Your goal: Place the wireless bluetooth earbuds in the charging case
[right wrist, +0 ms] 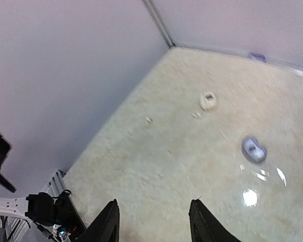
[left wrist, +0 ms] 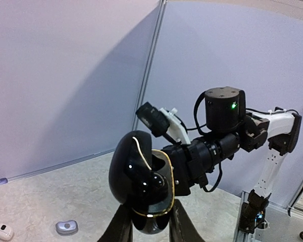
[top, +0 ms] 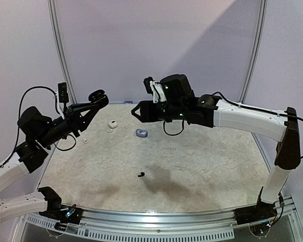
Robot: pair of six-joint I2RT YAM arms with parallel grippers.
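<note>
Top external: one case (left wrist: 141, 184) clamped in left gripper (top: 95, 100), two lying; right gripper (right wrist: 154, 205) spread.

The right gripper (right wrist: 154, 204) hangs over the beige table (right wrist: 141, 171), dark fingers (right wrist: 108, 222) parted, nothing between them. Beyond lie a white case (right wrist: 208, 101), a tiny white earbud (right wrist: 148, 121) and a lavender-grey case (right wrist: 253, 149).

A pale, mottled surface (top: 202, 151) bears a dark smudge (top: 161, 182) near its front middle. Plain lilac-white walls (top: 156, 45) enclose it, joined by metal posts (top: 59, 50). A small purple bit (right wrist: 256, 56) lies at the far wall's foot. A slotted rail (top: 156, 218) runs along the near edge.
</note>
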